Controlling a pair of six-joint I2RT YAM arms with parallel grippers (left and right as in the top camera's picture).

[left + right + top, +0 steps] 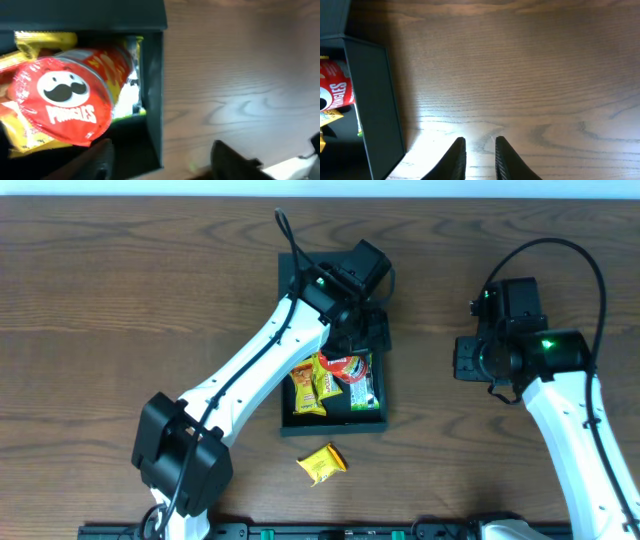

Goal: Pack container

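The dark teal container (332, 423) lies open at the table's middle, its flap lid (291, 272) at the far end. Inside are a red Pringles can (345, 366), yellow snack packets (306, 390) and a green-edged packet (371, 385). My left gripper (368, 330) hangs over the container's right wall (152, 95), open, one finger (102, 160) inside and the other (235, 160) outside, the can (62, 107) just ahead and untouched. My right gripper (462, 360) hovers over bare wood to the right of the container (375, 100), slightly open (480, 141) and empty.
One yellow snack packet (322, 464) lies on the table in front of the container. The left arm (250, 370) stretches diagonally over the container's left side. Wood table (100, 310) runs out to the left and right.
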